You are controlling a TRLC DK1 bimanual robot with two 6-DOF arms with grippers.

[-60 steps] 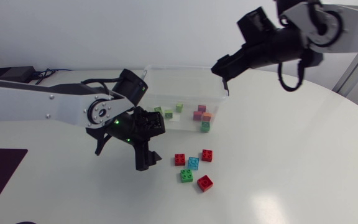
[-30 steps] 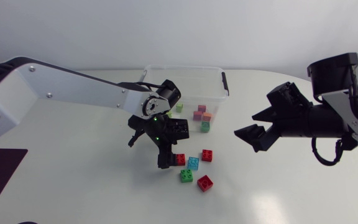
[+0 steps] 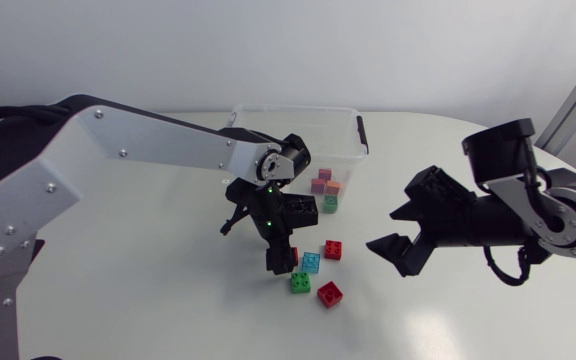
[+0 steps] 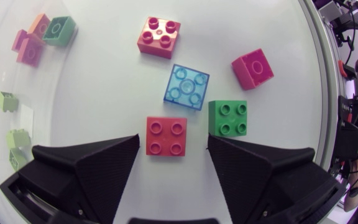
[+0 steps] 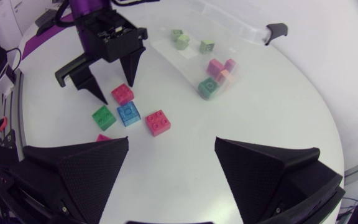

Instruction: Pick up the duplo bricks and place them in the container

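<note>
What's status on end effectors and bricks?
Left end effector open, red square duplo brick between fingers, ungripped. Right end effector open, empty. Green square brick beside finger.

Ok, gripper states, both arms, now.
Left gripper: open over a red square plastic duplo brick, not gripping it.
Right gripper: open, empty.

Red square duplo brick (image 3: 292, 257): beside light-blue square brick (image 3: 310, 262), partly under black left gripper (image 3: 252, 247).
Second red brick (image 5: 103, 137): in plain view beside light-blue brick.

Readable text, numbers, labels, signs: none.
- duplo bricks (image 4: 166, 135): plain studs, no legible print.
- container (image 3: 298, 110): clear wall, no legible label.
- left arm (image 3: 148, 150), right arm (image 3: 528, 215), table (image 3: 468, 320): no legible marking.
</note>
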